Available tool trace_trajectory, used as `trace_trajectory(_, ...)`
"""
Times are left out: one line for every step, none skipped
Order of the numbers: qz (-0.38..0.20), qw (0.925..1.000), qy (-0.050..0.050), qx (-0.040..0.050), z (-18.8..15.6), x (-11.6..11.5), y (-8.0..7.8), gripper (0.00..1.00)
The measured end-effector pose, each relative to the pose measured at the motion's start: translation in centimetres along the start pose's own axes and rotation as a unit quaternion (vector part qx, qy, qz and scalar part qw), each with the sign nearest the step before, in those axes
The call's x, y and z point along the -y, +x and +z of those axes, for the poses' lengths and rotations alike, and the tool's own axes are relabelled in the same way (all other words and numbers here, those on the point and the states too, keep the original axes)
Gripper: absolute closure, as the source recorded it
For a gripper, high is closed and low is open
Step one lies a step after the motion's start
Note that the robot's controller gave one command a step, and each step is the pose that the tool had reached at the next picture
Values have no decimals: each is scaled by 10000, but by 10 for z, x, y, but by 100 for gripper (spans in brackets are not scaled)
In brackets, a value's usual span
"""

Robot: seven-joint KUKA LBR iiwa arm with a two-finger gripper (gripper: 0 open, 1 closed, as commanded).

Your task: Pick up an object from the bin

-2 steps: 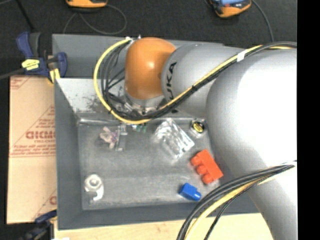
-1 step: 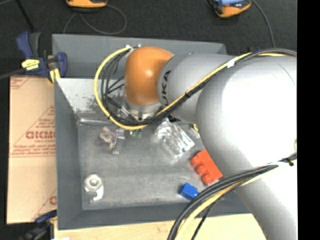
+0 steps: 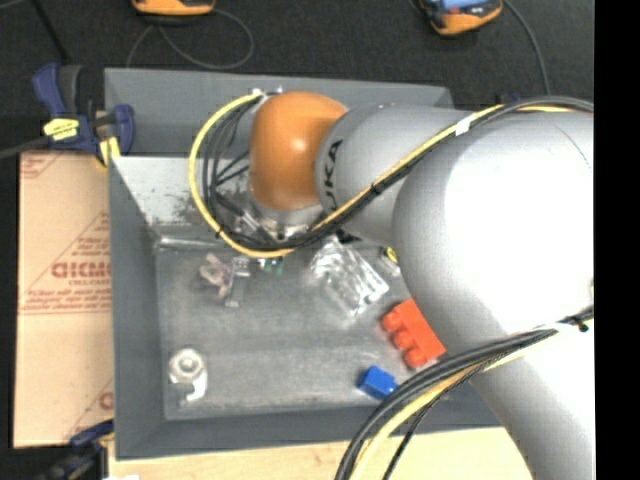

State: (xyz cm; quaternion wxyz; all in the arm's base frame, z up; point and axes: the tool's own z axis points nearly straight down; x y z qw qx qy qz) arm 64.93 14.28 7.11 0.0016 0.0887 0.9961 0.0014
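**Arm bent low over the bin's upper-left floor**

The grey arm sweeps in from the right of the frame, its orange-capped wrist pointing down into the bin. The gripper hangs just beside a small pinkish-grey crumpled piece left of centre; whether it is spread or closed cannot be told. A clear plastic piece, orange block, blue block and white ring lie apart.

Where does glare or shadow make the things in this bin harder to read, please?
Camera view: the clear plastic piece glints white, its edges hard to trace; the silvery metal part at lower left shines too; shadow lies under the arm; the orange block and blue block are evenly lit.
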Motion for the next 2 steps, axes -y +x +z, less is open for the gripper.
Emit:
trace_trajectory(4,10000,-4,-1,0,0,0,100)
trace_trajectory(5,10000,-12,40,-96,-1,-4,100)
